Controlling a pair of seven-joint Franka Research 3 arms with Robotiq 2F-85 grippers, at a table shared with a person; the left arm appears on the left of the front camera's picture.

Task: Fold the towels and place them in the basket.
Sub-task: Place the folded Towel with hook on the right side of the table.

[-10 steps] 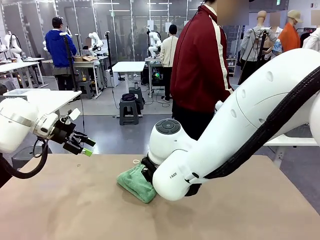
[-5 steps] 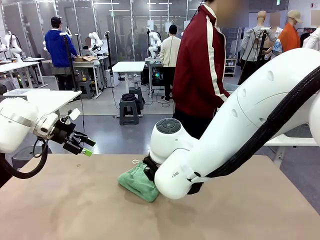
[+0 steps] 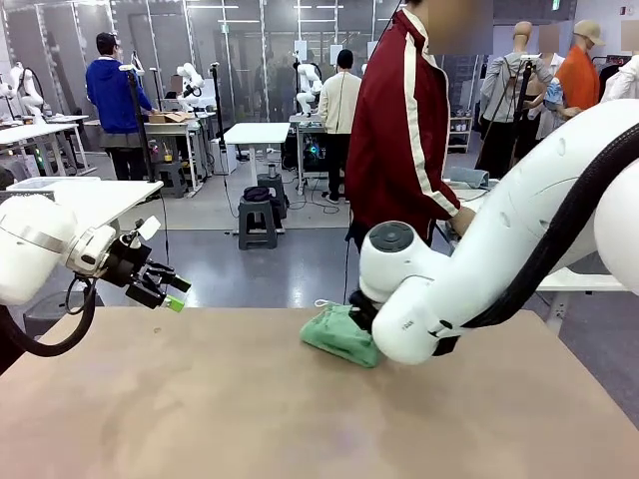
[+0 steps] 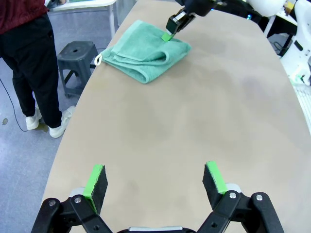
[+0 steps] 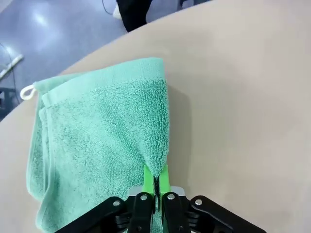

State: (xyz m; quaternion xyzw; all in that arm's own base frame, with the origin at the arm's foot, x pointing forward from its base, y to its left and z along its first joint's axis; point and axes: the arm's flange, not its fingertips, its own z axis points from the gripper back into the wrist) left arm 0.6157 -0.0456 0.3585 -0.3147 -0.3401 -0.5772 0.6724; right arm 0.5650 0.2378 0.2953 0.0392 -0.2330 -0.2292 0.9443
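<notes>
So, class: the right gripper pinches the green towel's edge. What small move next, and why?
Probably keep sliding it along the table to the right: the right gripper is shut on an edge of the mint towel, already folded, and the left gripper hangs open, far off.

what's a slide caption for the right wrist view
The right gripper pinches an edge of the folded mint green towel on the table.

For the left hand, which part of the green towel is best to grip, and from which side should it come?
Likely the thick corner nearest the left hand, approached low from the robot's left. The green towel lies folded flat on the table, so that layered corner offers something to pinch, and the right hand is shut on the far edge.
</notes>
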